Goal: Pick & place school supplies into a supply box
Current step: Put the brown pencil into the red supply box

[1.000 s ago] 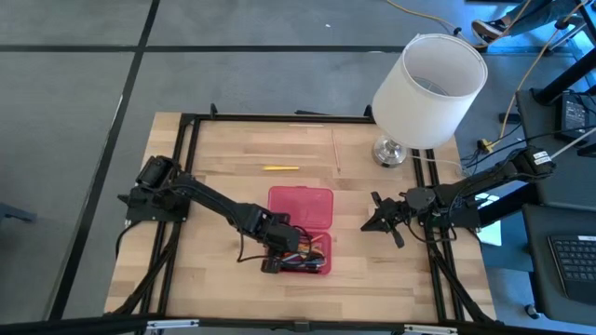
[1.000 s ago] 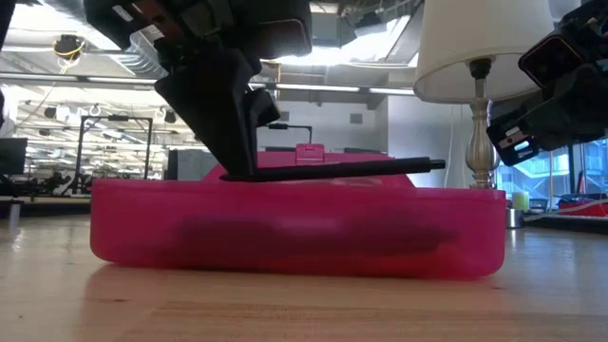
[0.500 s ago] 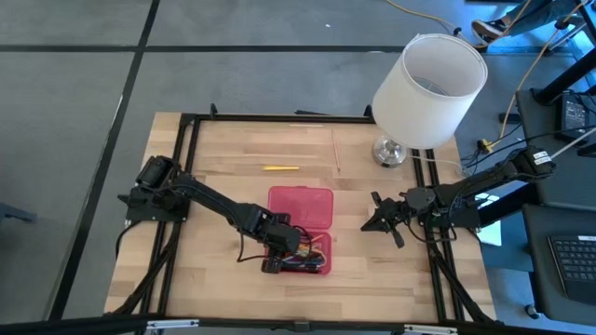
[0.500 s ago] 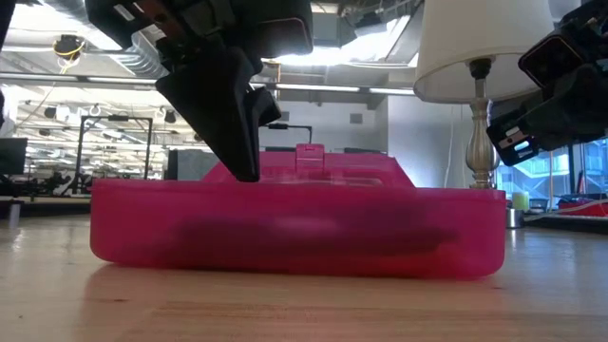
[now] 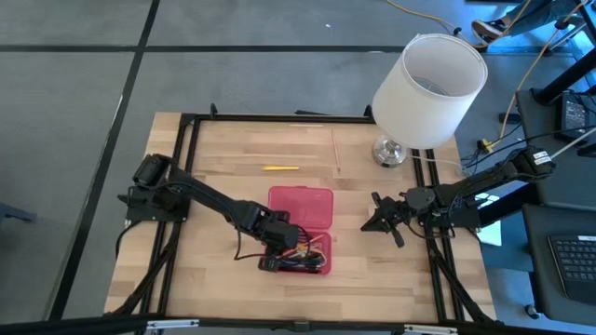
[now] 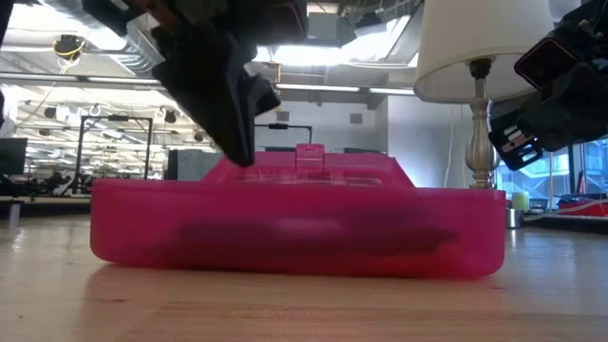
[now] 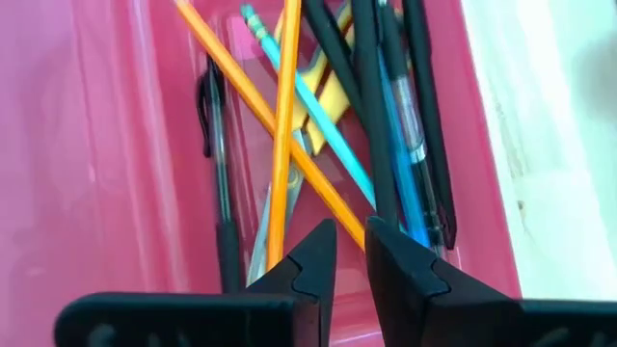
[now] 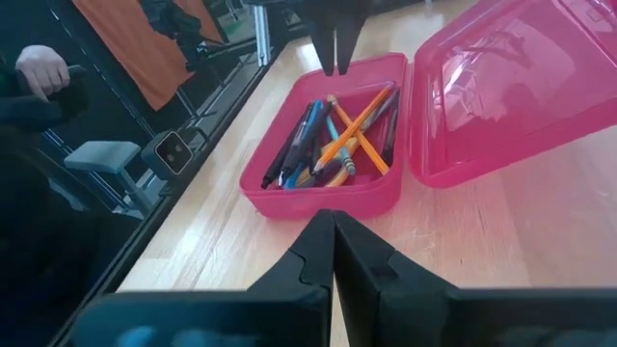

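Left gripper (image 7: 350,253): fingers a narrow gap apart, nothing between them, hovering just above the open supply box (image 5: 302,230) at its 9 o'clock end, touching no contents. Left arm reaches from the counter's 9 o'clock edge diagonally toward the centre, wrist bent down over the tray.

Right gripper (image 8: 334,236): clenched, empty, held above the counter (image 5: 214,195) at 3 o'clock of the box, well apart from it; arm folded in from the 3 o'clock edge.

Both wrist views show the box contents clearly: orange pencils (image 7: 285,125) crossed, a teal pencil (image 7: 313,120), black pens (image 7: 371,106), a blue pen (image 7: 410,173), yellow-handled scissors (image 7: 328,92) beneath. Low view shows the tray's pink wall and lid. High view shows a yellow pencil (image 5: 280,168) on the counter at 12 o'clock of the box, and a white lamp (image 5: 428,88) at the 1 o'clock corner.
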{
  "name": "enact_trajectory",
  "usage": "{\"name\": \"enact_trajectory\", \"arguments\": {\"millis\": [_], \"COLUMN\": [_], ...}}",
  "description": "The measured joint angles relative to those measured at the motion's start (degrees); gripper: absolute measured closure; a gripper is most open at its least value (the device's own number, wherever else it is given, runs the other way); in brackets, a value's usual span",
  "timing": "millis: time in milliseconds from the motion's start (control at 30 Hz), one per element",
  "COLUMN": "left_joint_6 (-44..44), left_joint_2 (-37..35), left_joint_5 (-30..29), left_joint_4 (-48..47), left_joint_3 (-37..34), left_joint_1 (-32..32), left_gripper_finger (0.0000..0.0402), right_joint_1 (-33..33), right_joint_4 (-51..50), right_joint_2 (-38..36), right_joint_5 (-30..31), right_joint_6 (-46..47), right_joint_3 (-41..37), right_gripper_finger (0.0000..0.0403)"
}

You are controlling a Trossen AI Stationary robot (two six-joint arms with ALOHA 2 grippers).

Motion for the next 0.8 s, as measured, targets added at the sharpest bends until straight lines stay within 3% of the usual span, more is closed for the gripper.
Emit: {"name": "enact_trajectory", "arguments": {"millis": [267,400,600,667,800], "left_joint_6": [7.36,17.2,13.85,14.68,19.39], "left_joint_2": [-4.95,-8.57,-10.6,-11.02,-13.68], "left_joint_5": [-0.18,-1.48,-5.05,-1.17,16.39], "left_joint_4": [-3.68,-9.42,-14.21,-13.94,-6.83], "left_joint_3": [0.0,0.0,0.0,0.0,-2.52], "left_joint_1": [1.54,3.16,4.56,5.92,10.32], "left_gripper_finger": [0.0352,0.0351,0.0348,0.0349,0.0352], "right_joint_1": [0.0,0.0,0.0,0.0,0.0], "right_joint_4": [1.99,2.1,2.11,2.21,2.46], "right_joint_2": [0.02,0.02,0.02,0.02,0.02], "right_joint_5": [1.99,2.5,4.64,7.39,10.06], "right_joint_6": [-0.61,-0.54,1.32,2.34,2.32], "right_joint_3": [0.0,0.0,0.0,0.0,0.0], "right_gripper_finger": [0.0391,0.0391,0.0391,0.039,0.0373]}}
